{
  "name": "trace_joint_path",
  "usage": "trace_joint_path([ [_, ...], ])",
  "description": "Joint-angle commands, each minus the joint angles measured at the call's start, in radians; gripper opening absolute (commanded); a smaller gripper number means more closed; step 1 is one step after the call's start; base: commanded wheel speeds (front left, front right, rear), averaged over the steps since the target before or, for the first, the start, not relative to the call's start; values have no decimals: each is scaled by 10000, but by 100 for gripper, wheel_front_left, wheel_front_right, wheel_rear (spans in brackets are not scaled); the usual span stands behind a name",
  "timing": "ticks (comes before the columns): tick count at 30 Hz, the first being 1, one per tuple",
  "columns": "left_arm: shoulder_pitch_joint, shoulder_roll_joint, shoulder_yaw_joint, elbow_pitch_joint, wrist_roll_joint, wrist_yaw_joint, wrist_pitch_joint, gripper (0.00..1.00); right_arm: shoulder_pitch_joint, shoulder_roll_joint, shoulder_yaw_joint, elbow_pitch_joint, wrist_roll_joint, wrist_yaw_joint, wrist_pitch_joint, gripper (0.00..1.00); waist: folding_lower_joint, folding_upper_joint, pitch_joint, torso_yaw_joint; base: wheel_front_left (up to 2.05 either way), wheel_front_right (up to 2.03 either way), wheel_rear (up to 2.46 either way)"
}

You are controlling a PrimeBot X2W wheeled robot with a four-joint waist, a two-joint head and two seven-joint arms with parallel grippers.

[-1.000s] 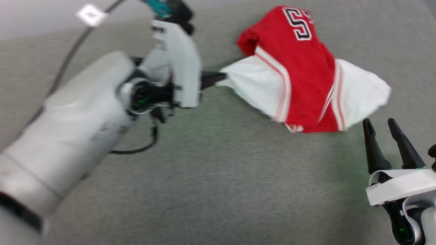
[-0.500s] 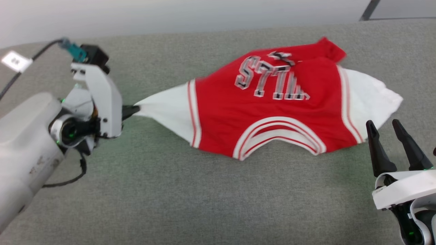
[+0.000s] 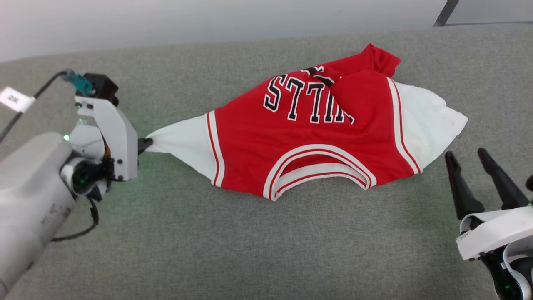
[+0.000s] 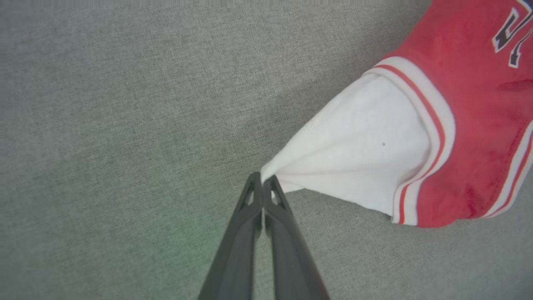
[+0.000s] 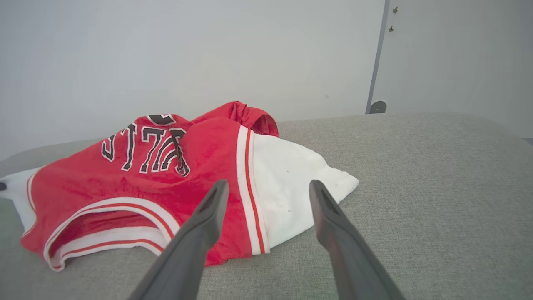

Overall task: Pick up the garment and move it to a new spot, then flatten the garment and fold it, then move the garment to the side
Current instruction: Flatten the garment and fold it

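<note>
The garment (image 3: 316, 141), a red jersey with white sleeves, striped trim and black white-outlined lettering, lies spread on the grey surface (image 3: 250, 250) with its collar toward me. My left gripper (image 3: 143, 144) is shut on the tip of its left white sleeve (image 4: 354, 154), which is pulled to a point; the left wrist view has the gripper (image 4: 262, 180) pinching that tip. Off the right sleeve's near side, my right gripper (image 3: 466, 156) stands open and apart from the cloth. Through the right wrist view the garment (image 5: 166, 187) lies just beyond the open gripper (image 5: 268, 189).
A pale wall (image 3: 208, 21) rises behind the grey surface's far edge. A dark post (image 3: 442, 12) stands at the back right. A cable with a white tag (image 3: 14, 99) runs off my left wrist. Bare grey surface extends in front of the garment.
The head camera has shifted. The garment, bunched up a second ago, is now stretched out wide with its lettering facing up; my left gripper pulled the sleeve leftward. The right gripper has barely moved.
</note>
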Motion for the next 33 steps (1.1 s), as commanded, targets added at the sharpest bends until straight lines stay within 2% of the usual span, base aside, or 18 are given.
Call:
trace_joint_path([
  [1,202,-53,-17,50,69,-65,-173,100,62,-139,133,-7,-78,-10,79,100,0,-1,-100,59,0,0,0],
  [6,696,-182,202,3,87,-264,-1445,100,79,-801,680,121,-109,-10,526,100,0,-1,-478,357,0,0,0],
  [11,1452,-125,535,-347,432,-310,-3800,100,-64,-2009,1427,215,-141,-10,1215,100,0,-1,-831,711,0,0,0],
  [15,2290,-345,815,-735,808,52,-6052,100,-198,-3301,2245,368,230,-10,2050,100,0,-1,-990,1051,0,0,0],
  [17,2665,-426,992,-985,1056,408,-6633,100,-331,-4023,2754,415,507,-10,2467,100,0,-1,-1015,1249,0,0,0],
  [20,3187,-600,1688,-1619,1845,1057,-6858,100,-619,-5146,3636,423,1030,-10,3010,100,0,-1,-974,1549,0,0,0],
  [25,4978,-1065,4421,-3764,4434,2331,-6847,100,-1533,-6920,5048,573,1958,-10,3433,100,0,-1,-702,2024,0,0,0],
  [29,6445,-1535,6183,-5178,6143,2691,-6852,100,-2499,-7883,6168,912,2502,-10,3581,100,0,-1,-402,2290,0,0,0],
  [33,7453,-1936,7259,-5907,7185,2545,-6853,100,-3500,-8551,7305,1413,2922,-10,3685,100,0,-1,-104,2534,0,0,0],
])
